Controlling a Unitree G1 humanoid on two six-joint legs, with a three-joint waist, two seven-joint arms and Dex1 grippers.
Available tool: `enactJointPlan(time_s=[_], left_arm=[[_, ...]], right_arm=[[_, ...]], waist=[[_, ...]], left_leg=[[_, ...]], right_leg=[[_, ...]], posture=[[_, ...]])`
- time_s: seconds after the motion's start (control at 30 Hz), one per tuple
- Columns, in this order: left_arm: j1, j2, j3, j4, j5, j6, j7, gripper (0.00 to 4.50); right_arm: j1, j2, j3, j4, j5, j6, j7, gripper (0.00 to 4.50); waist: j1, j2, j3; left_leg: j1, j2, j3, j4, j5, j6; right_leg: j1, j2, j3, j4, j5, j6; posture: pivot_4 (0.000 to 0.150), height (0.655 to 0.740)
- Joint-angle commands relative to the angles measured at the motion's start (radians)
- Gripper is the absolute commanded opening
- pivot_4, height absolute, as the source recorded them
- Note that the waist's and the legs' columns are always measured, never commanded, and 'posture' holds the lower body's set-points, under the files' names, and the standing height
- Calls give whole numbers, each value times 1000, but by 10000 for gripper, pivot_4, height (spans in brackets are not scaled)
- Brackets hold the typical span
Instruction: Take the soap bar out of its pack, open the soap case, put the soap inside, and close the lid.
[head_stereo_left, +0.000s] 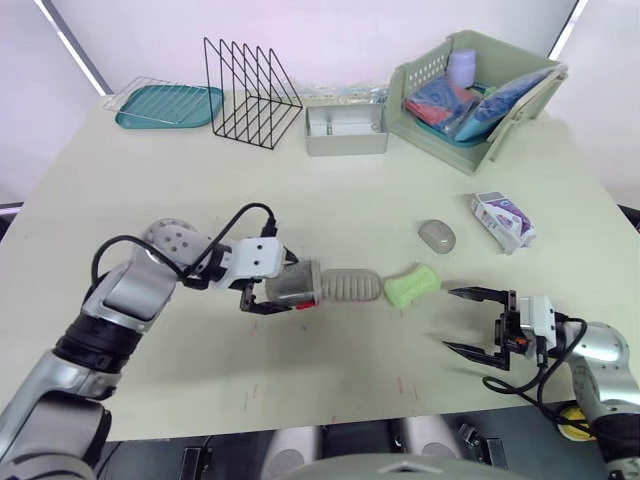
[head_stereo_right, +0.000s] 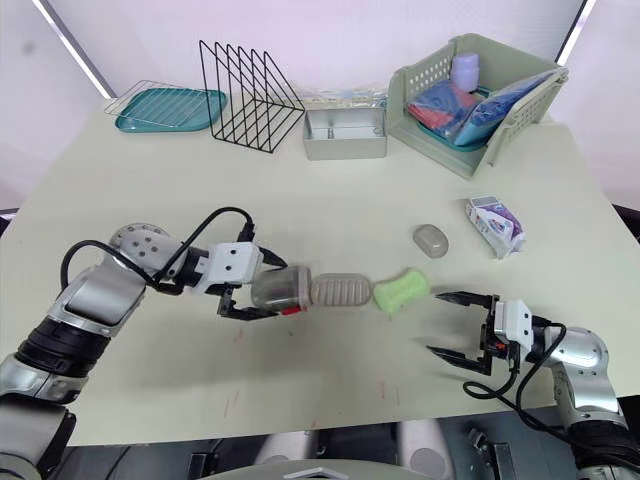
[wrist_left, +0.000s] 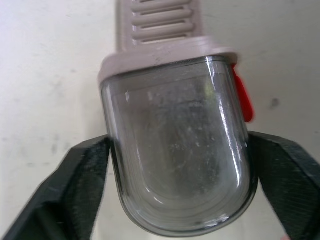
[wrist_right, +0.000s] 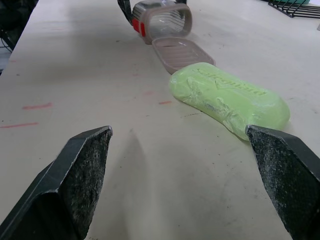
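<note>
Soap case (head_stereo_left: 320, 285): lies open near table's (head_stereo_left: 300, 200) front edge, L of centre; clear lid (wrist_left: 177, 150) and ribbed grey base (head_stereo_left: 350, 284) end to end, base flat w/ hollow up.
Red latch (wrist_left: 244, 97): on lid rim, by the join w/ base.
Left jaws: clamped on the clear lid, one black finger (wrist_left: 75, 185) on each side wall; lid fills the gap btwn them.
Soap bar (wrist_right: 230, 100): green, unwrapped, on the bare table just beside the case base's free end, R of it; not inside case. Whether it touches the base can't be told.
Right jaws: spread wide, holding nothing; low over table beyond the soap from the case, tips pointing toward soap, apart from it.
Soap pack (head_stereo_left: 503, 220): white/purple, torn open, well R of case and further back.
Small grey oval item (head_stereo_left: 437, 236): btwn pack and case, behind the soap; kind can't be told.
Far side of table from case: teal tray (head_stereo_left: 168, 106) at L, black wire file rack (head_stereo_left: 250, 80), grey metal box (head_stereo_left: 346, 130), green basket (head_stereo_left: 480, 140) w/ packets at R.
</note>
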Motion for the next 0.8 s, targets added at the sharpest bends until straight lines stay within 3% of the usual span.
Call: enactJointPlan(time_s=[0.03, 0.2, 0.47, 0.8], left_arm=[[-9, 19, 51, -11, -32, -6, -17, 44731], [-6, 33, 106, -21, -95, 11, -47, 44731], [54, 16, 313, -191, -405, 255, -20, 44731], [504, -189, 535, -367, -448, 144, 230, 44731]], right_arm=[[-1, -14, -13, 5, 5, -19, 4, 45000], [-6, -20, -13, 15, 4, -25, 7, 45000], [-114, -96, 2, -27, -1, 33, 34, 45000], [-416, -181, 173, -114, -137, 260, 49, 45000]], waist=[[0, 0, 0], [0, 0, 0], [-2, 0, 0], [1, 0, 0]], left_leg=[[0, 0, 0, 0, 0, 0], [0, 0, 0, 0, 0, 0], [0, 1, 0, 0, 0, 0], [1, 6, 2, 0, 0, 0]], right_leg=[[0, 0, 0, 0, 0, 0], [0, 0, 0, 0, 0, 0], [0, 0, 0, 0, 0, 0], [-1, 0, 1, 0, 0, 0]], posture=[[1500, 7400], [1500, 7400], [1500, 7400], [1500, 7400]])
